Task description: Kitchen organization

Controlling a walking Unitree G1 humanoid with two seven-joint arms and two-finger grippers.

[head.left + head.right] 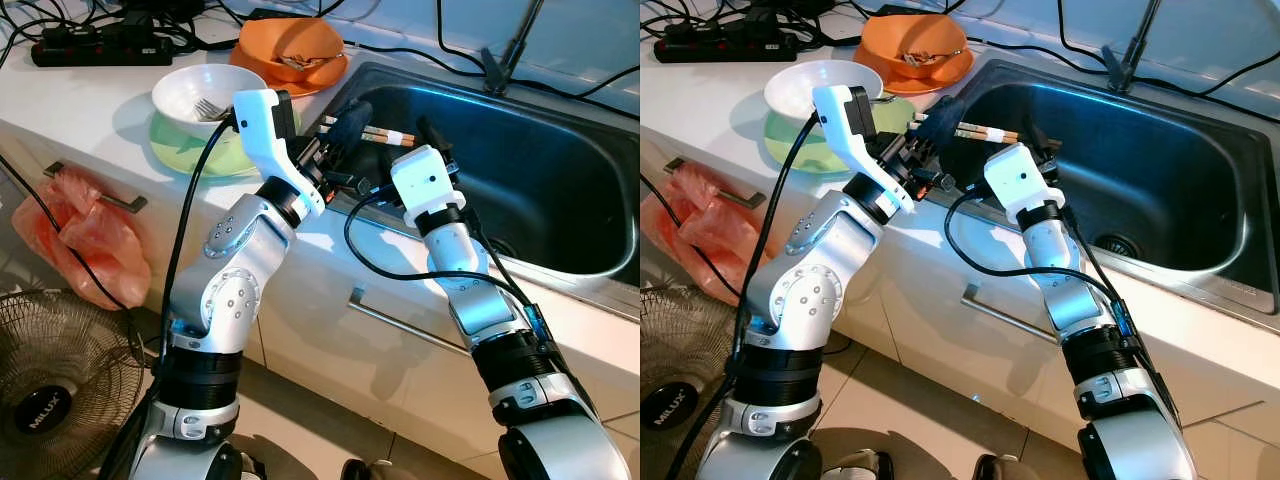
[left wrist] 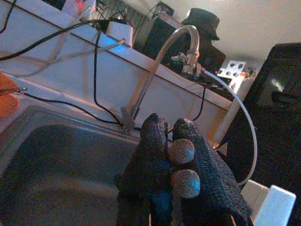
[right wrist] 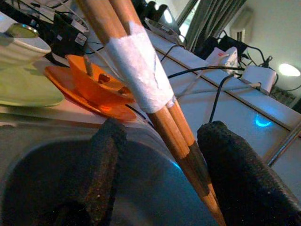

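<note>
A pair of brown chopsticks [image 1: 385,135], bound with white tape [image 3: 138,66], is held level over the near-left corner of the steel sink [image 1: 520,180]. My left gripper [image 1: 345,122] is shut on one end of them; their two round tips [image 2: 181,151] show between its black fingers. My right gripper [image 1: 432,135] is at the other end and stands open. In the right wrist view, its fingers [image 3: 101,165] lie on either side of the chopsticks [image 3: 188,150] with a gap on the left side only.
On the counter to the left, a white bowl [image 1: 200,92] with a fork sits on a green plate [image 1: 185,152]. An orange bowl [image 1: 290,50] on an orange plate stands behind it, with a power strip [image 1: 100,45] and cables. A faucet [image 2: 160,61] rises behind the sink. A red bag [image 1: 85,235] and a fan [image 1: 50,395] are below.
</note>
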